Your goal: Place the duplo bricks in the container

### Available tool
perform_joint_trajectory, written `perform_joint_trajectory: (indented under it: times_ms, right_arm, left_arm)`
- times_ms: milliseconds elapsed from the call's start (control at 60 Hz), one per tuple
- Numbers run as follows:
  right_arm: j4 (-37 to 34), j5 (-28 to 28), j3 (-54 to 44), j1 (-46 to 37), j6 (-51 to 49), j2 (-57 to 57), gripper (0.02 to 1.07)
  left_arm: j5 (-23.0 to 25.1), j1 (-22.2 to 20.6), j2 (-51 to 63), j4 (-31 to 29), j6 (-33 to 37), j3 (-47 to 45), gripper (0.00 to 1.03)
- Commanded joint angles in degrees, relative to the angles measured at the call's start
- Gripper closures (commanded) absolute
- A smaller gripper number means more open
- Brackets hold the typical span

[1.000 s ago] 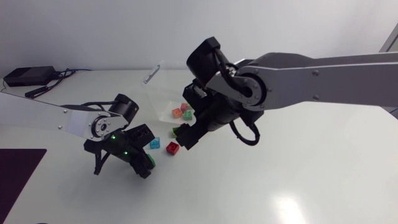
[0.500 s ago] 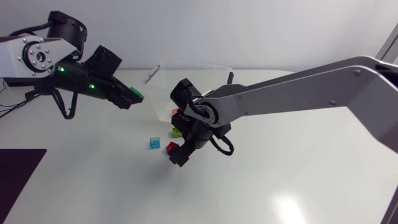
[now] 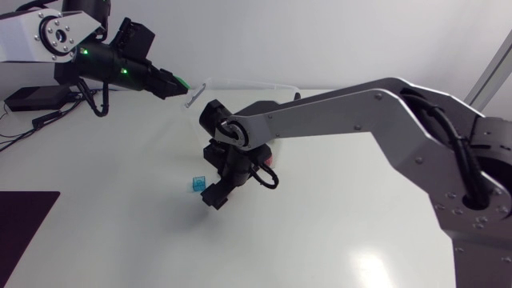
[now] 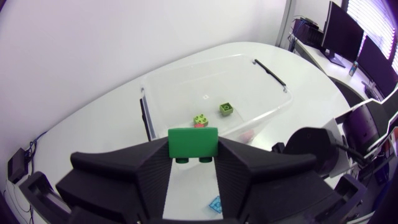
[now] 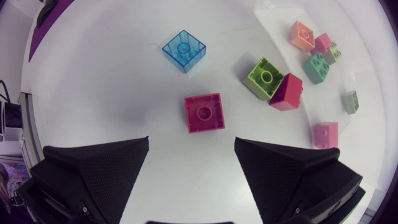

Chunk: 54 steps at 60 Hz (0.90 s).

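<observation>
My left gripper (image 3: 178, 83) is raised at the back left, shut on a green brick (image 4: 193, 142) just short of the clear container (image 4: 273, 78). Two green bricks (image 4: 226, 109) lie inside that container. My right gripper (image 3: 213, 198) hangs low over the table in front of the container (image 3: 276, 86), open, with a red brick (image 5: 204, 113) on the table just ahead of its fingers. A clear blue brick (image 5: 184, 50) (image 3: 197, 185) lies further ahead. A lime brick (image 5: 263, 76) and a dark red brick (image 5: 286, 91) touch each other beside them.
Several more bricks, among them an orange one (image 5: 303, 34) and a green one (image 5: 316, 67), lie past the lime brick. A black handle clip (image 3: 194, 97) sits on the container's left end. A dark mat (image 3: 24, 220) lies at the table's front left.
My left arm has lifted the green brick from the table up to the back left, towards the container. My right arm has swung from the container down to the loose bricks.
</observation>
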Motion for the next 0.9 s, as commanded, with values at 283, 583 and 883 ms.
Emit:
perform_joint_trajectory:
  times_ms: [283,583,883]
  right_arm:
    - [-6.7,-0.66,11.4,0.16,-1.84,8.91,0.12]
    - [-9.34,-1.71,15.53,0.51,-1.76,11.81,0.42]
    - [-6.88,-1.45,12.72,-0.98,0.09,10.14,0.78]
  left_arm:
    - [1.36,3.36,6.96,3.85,-4.92,8.37,0.87]
    - [1.8,5.38,8.81,5.43,-5.36,8.81,0.87]
    - [1.8,4.15,10.92,6.75,-6.32,10.57,0.87]
